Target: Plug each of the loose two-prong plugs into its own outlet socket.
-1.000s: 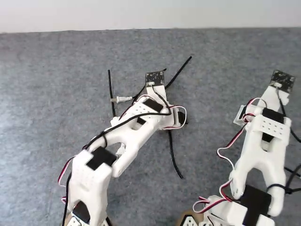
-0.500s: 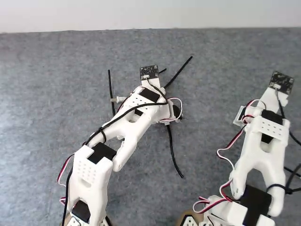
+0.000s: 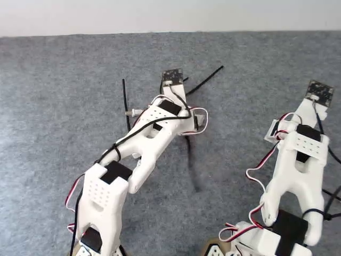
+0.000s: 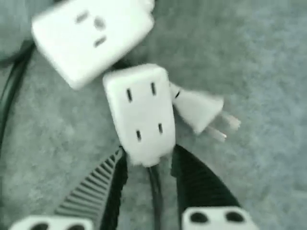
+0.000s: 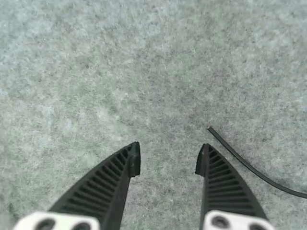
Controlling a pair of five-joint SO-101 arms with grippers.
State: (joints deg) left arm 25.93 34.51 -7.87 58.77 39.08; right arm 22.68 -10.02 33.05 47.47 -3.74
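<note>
Grey carpet (image 3: pixel 53 80) covers the table below a pale wall (image 3: pixel 160 16). The left gripper (image 4: pixel 148 152) is narrowly open and clamps the near end of a white outlet (image 4: pixel 141 110). The outlet's long axis runs straight out from the fingers (image 4: pixel 192 177), with its two pairs of slots facing up. Its cord (image 4: pixel 154 191) trails back between the fingers. A white plug (image 4: pixel 196 109) lies just beside the outlet, outside the fingers, with its prongs (image 4: pixel 225 127) pointing away from the outlet. A second outlet (image 4: pixel 91 33) lies beyond the first, cut off at the edge. In the high view the left arm (image 3: pixel 144 144) covers both outlets. The right gripper (image 5: pixel 168 155) is about half open and holds nothing above bare carpet. A black cord end (image 5: pixel 209 128) lies near one of its fingers.
</note>
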